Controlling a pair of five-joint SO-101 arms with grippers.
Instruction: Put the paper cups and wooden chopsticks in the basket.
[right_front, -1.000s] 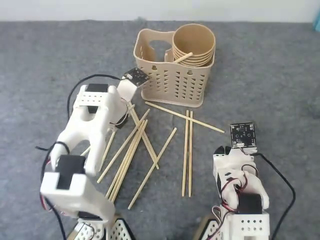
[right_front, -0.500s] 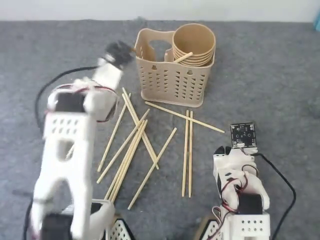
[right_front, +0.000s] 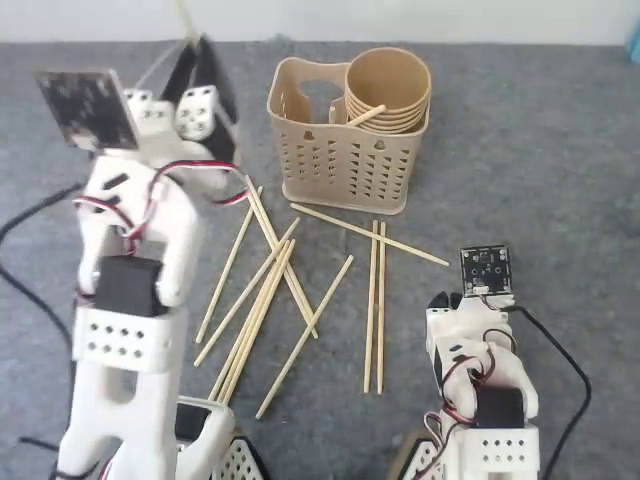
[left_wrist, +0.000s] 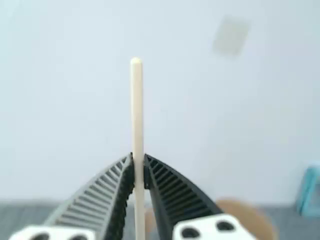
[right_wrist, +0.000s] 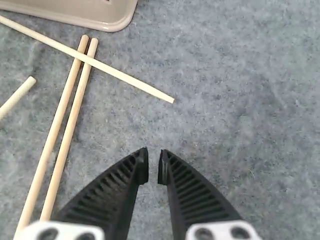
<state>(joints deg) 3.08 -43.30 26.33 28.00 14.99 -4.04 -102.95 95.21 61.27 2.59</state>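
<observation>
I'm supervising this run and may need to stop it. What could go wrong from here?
The left claw pinches one wooden chopstick with just its tips, so the stick may pivot or slip. The stack of brown paper cups fills one side of the beige perforated plastic basket, so a drop there could bounce out.

L hand (left_wrist: 138, 167) has swung up off table (right_front: 520, 150) w/ one chopstick (left_wrist: 136, 110) clamped, now pointing up.

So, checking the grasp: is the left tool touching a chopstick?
Touching. The left wrist view shows the left tool closed on a chopstick, with both jaws pressed against the stick's sides.
</observation>
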